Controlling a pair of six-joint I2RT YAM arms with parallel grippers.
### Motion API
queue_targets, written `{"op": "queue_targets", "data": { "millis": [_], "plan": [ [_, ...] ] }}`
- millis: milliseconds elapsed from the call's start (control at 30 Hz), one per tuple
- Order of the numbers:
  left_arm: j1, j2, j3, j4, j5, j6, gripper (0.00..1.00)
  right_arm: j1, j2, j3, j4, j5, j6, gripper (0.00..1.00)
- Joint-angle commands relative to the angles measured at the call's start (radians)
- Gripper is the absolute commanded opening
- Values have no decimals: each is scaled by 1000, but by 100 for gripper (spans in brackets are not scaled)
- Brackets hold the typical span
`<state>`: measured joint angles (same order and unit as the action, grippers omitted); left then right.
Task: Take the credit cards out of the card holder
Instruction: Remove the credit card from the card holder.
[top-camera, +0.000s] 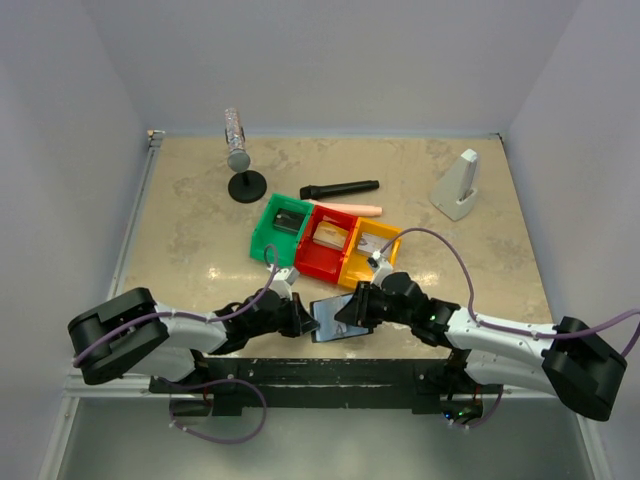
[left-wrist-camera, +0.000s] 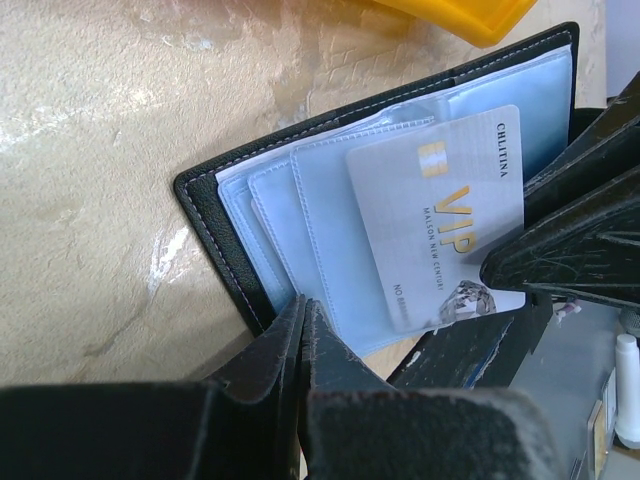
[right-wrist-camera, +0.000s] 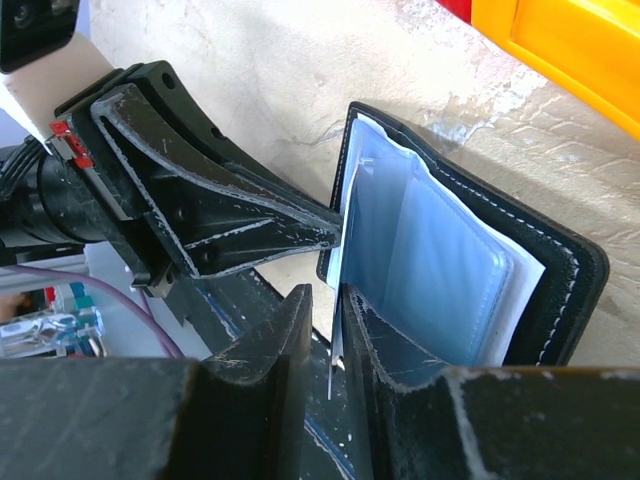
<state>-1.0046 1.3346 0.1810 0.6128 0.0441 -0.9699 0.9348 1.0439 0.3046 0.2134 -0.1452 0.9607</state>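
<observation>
Black folding card holder (top-camera: 328, 325) is laid open at the table's (top-camera: 200, 230) near edge, between both arms. Its edge is met by the left gripper (left-wrist-camera: 302, 335), fingers pressed together. The silver VIP card (left-wrist-camera: 440, 215) is straddled by the right gripper (right-wrist-camera: 322, 330), nearer, jaws narrowly parted.

A: Arms from the top cam, what'd they look like?

B: Same build on both. Left arm (top-camera: 190, 330) & right arm (top-camera: 500, 340) had white links w/ chunky black joint housings (top-camera: 110, 335). A purple cable (top-camera: 450, 250) looped off each.

A: Grippers?

B: Left gripper (left-wrist-camera: 302, 325) was all black plastic. Its fingers (right-wrist-camera: 230, 225) were long triangles w/ open truss ribs, edges scuffed pale, and there was a small red tab (right-wrist-camera: 65, 135) near the base. Right gripper (right-wrist-camera: 325, 300) was the same black, equally scratched.
</observation>
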Motion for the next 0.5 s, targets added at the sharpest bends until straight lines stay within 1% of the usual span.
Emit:
{"op": "queue_targets", "data": {
  "millis": [0, 467],
  "plan": [
    [-5, -14, -26, 11, -30, -3, 0, -4, -24, 10, 12, 22, -11, 22],
    [-5, -20, -32, 13, -35, -6, 0, -10, -41, 7, -8, 32, -11, 17]
  ]
}}
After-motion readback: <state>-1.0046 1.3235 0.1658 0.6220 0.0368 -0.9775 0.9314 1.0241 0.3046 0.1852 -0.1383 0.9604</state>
